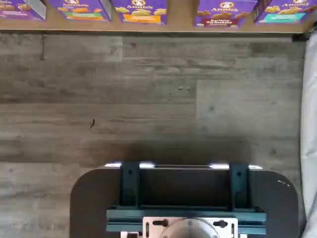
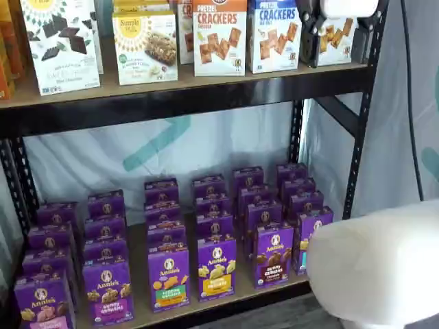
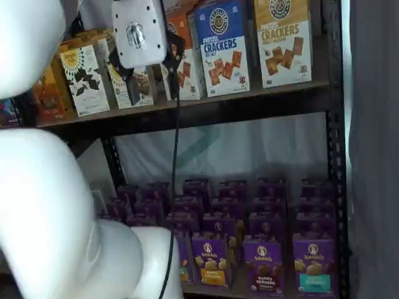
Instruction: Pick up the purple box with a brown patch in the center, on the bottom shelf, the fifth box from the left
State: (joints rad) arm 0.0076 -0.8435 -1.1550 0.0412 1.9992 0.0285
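I see the black steel rack filling both shelf views, its upper board carrying cracker cartons. My white arm blocks the left half of a shelf view and the lower right corner of the other. The bottom shelf holds rows of purple cartons running front to back. The gripper hangs at the upper left of a shelf view, level with the upper board, white body facing me, black fingers spread with a clear gap and nothing between them. The purple box stands upright in the front row, lower right of centre, brown band at its middle; the wrist view shows it too, beyond grey plank floor
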